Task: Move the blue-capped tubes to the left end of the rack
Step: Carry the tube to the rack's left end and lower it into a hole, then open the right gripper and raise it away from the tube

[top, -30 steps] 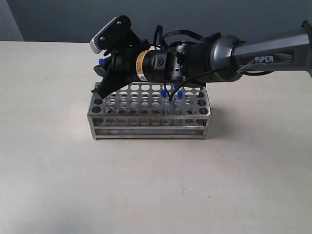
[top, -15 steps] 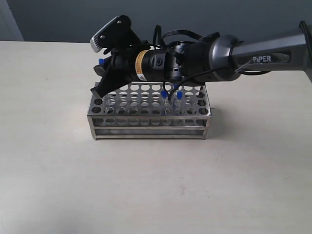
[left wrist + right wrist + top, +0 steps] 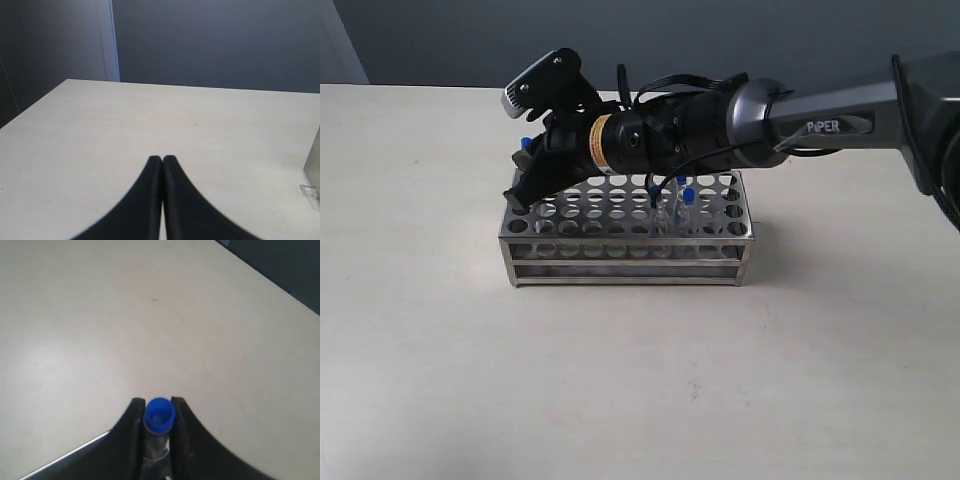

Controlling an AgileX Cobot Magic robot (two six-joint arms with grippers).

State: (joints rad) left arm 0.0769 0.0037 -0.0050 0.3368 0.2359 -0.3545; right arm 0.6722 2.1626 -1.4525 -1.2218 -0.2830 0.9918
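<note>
The right gripper [image 3: 158, 401] clamps a slim clear blue-capped tube [image 3: 159, 416] above the left end of the shiny perforated metal rack [image 3: 620, 250], left of centre in the exterior view. Three more blue-capped tubes [image 3: 657, 192] stand right of centre. The next move probably calls for a straight descent into an end hole. The left gripper [image 3: 162, 161] is closed on nothing.

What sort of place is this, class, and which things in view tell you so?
Probably a robotics lab or test bench. A metal test-tube rack holding blue-capped tubes stands on a pale table, a robot arm reaches over it, and a plain dark wall is behind.
</note>
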